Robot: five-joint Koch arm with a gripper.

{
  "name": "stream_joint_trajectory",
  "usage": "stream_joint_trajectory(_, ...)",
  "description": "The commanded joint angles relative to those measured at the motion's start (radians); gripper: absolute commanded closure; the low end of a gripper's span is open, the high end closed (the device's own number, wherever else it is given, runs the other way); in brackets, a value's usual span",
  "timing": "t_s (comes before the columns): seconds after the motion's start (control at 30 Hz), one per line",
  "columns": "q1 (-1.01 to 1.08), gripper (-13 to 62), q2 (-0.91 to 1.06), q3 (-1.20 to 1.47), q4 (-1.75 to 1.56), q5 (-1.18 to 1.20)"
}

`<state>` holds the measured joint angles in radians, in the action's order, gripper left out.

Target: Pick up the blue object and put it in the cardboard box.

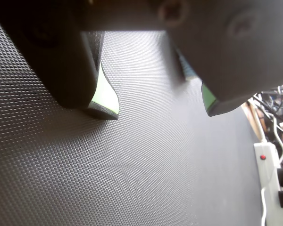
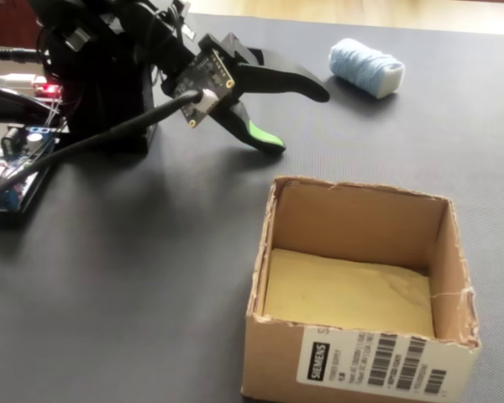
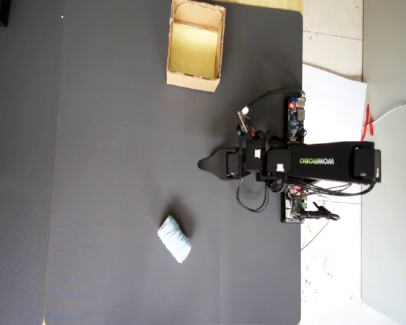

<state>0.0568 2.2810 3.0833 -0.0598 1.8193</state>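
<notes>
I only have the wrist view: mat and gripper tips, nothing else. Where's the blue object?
Observer: Overhead, the blue object lies on the mat, below and left of the gripper, well apart.
Operator: Box?
Observer: The box sits near the top edge overhead, on the gripper's other side.
Operator: Anything in it?
Observer: Fixed view shows the box's yellowish floor bare.

The gripper (image 1: 162, 110) stands parted over bare textured mat (image 1: 132, 169).
</notes>
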Motion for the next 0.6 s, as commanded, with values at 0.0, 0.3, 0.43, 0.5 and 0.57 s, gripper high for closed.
stream_joint_trajectory(0.0, 0.0, 14.4, 0.086, 0.035, 0.112, 0.078)
stream_joint_trajectory(0.3, -0.002, 14.5, 0.086, 0.035, 0.11, 0.069)
stream_joint_trajectory(0.43, -0.003, 14.9, 0.086, 0.034, 0.103, 0.009)
stream_joint_trajectory(0.5, -0.012, 14.9, 0.086, 0.034, 0.098, -0.008)
stream_joint_trajectory(0.57, -0.025, 14.9, 0.086, 0.031, 0.095, -0.009)
